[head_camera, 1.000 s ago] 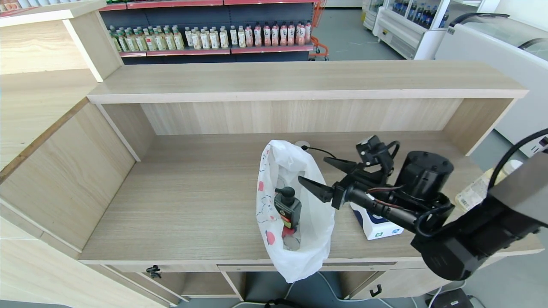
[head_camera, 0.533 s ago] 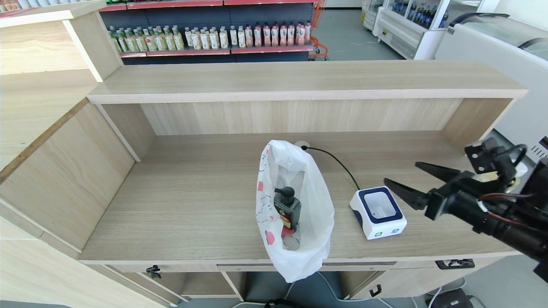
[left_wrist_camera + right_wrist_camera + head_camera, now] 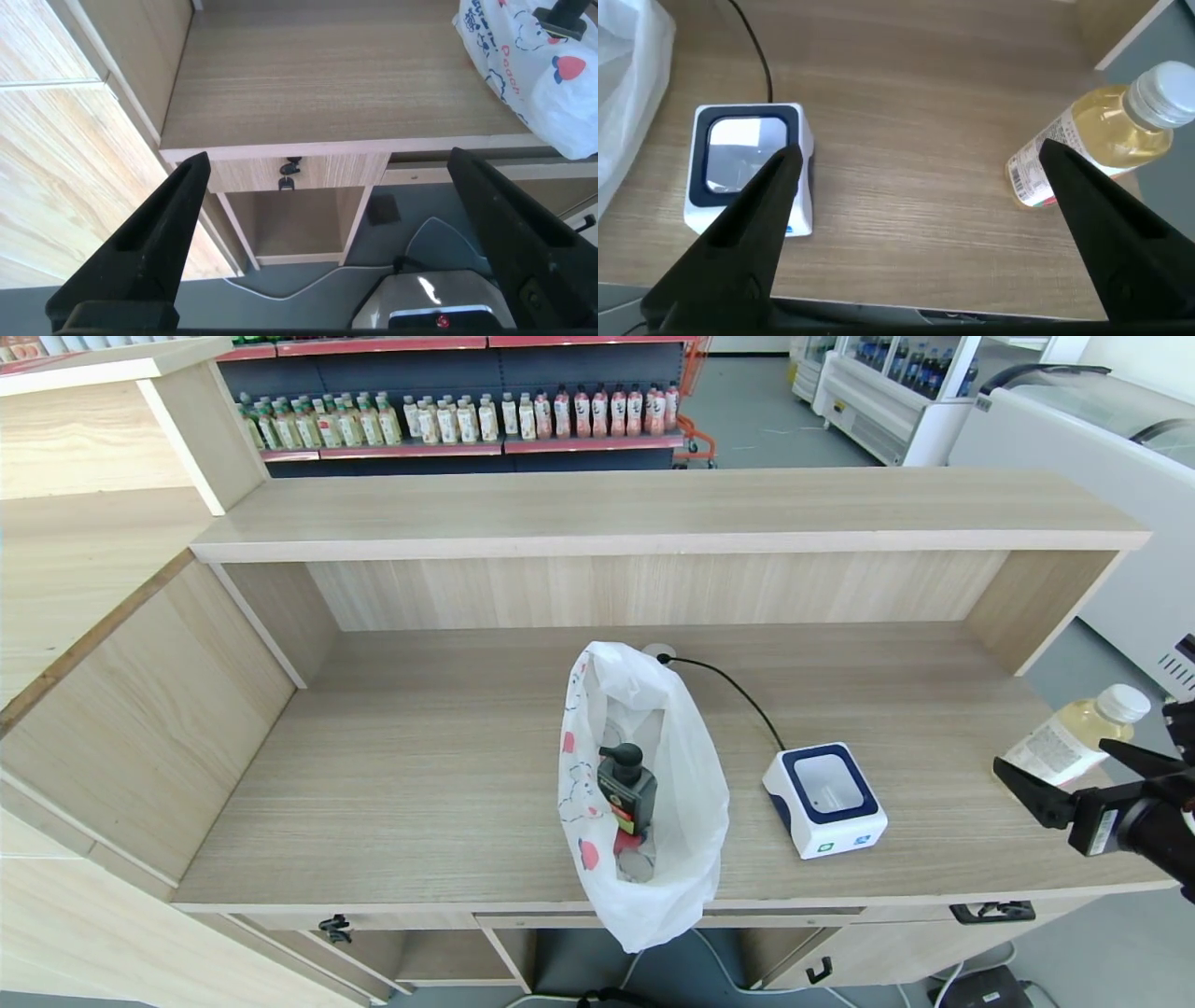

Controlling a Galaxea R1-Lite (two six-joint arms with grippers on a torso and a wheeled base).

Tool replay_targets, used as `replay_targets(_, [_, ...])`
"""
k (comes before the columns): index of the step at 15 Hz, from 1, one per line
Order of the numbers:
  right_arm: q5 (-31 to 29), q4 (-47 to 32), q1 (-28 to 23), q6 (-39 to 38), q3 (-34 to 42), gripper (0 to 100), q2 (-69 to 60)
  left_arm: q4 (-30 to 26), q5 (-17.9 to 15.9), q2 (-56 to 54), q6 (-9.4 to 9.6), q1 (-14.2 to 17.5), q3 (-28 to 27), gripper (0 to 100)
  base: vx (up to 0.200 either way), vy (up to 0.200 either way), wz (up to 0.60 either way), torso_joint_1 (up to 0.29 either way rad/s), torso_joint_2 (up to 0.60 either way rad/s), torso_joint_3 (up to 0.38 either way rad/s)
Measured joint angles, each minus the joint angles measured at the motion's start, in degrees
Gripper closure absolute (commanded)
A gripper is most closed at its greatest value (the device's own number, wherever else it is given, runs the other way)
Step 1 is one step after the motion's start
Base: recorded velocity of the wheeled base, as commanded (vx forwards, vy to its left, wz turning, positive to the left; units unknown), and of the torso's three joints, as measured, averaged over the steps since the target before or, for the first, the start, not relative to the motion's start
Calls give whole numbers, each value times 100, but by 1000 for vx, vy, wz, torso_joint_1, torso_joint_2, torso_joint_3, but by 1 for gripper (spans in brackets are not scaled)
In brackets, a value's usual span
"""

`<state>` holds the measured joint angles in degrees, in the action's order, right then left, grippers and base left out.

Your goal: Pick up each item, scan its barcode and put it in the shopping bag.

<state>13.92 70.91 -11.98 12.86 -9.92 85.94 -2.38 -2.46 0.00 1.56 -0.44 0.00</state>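
A white shopping bag (image 3: 644,803) with red hearts stands open at the counter's front edge, a dark pump bottle (image 3: 626,790) upright inside it. Right of the bag sits the white-and-blue barcode scanner (image 3: 824,799), also seen from the right wrist (image 3: 747,168). A clear bottle of pale yellow liquid (image 3: 1072,735) with a white cap stands at the counter's right end (image 3: 1097,135). My right gripper (image 3: 1074,775) is open just in front of that bottle, holding nothing. My left gripper (image 3: 327,243) hangs open above the counter's front left, near the bag's corner (image 3: 533,65).
A black cable (image 3: 728,691) runs from the scanner to the back of the counter (image 3: 420,775). A raised shelf (image 3: 653,509) walls the back, and wooden panels close the left side. Drawers with keys (image 3: 290,173) sit under the front edge.
My right arm has swung from over the bag and scanner to the counter's right end, still open and empty. The scanner and the yellow bottle are now uncovered.
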Motion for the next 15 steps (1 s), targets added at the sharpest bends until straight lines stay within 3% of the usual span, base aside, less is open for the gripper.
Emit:
replay_targets(7, [-5, -13, -48, -4, 251, 0, -334, 0, 0, 2, 0, 2, 0, 0, 0, 0, 0, 0, 0, 0])
replay_targets(15, [-7, -16, -50, 5, 535, 0, -530, 2, 0, 0, -4, 2, 0, 0, 0, -175, 0, 1, 2, 3])
